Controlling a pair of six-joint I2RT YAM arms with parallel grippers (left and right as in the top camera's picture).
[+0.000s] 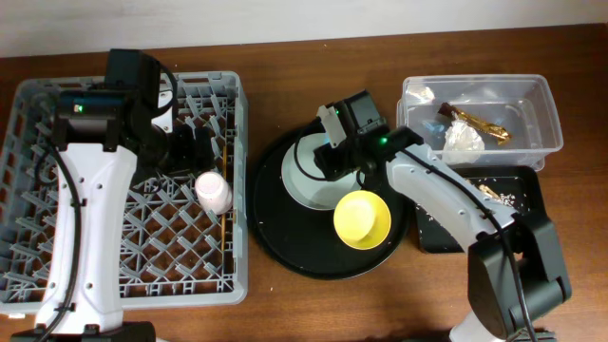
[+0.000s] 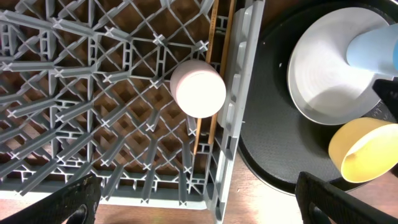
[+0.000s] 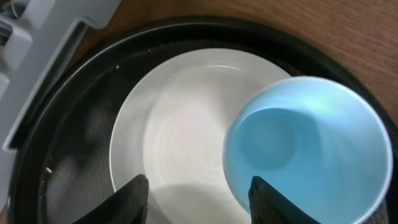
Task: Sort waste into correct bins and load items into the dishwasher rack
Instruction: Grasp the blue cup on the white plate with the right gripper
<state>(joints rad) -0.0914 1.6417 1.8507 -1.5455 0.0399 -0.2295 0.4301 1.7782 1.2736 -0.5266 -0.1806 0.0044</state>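
Note:
The pink cup [image 1: 213, 192] lies in the grey dishwasher rack [image 1: 28, 104] near its right side, beside the chopsticks [image 1: 225, 230]. My left gripper [image 1: 190, 144] is open and empty above the rack; its wrist view shows the pink cup [image 2: 198, 88] and chopsticks [image 2: 213, 37]. My right gripper [image 3: 199, 199] is open over the grey-white plate [image 3: 174, 137], its jaws astride the near rim of the upright blue cup [image 3: 308, 149]. The yellow bowl [image 1: 362, 218] sits next to the plate [image 1: 302, 180]. Napkin [image 1: 463, 141] and gold wrapper [image 1: 484, 123] lie in the clear tub [image 1: 546, 104].
Plate, blue cup and bowl rest on a large round black tray [image 1: 275, 228] between the rack and the bins. The shallow black rectangular tray [image 1: 527, 204] below the tub holds beige scraps and crumbs [image 1: 492, 194]. The rack wall [image 2: 239, 74] stands close to the round tray.

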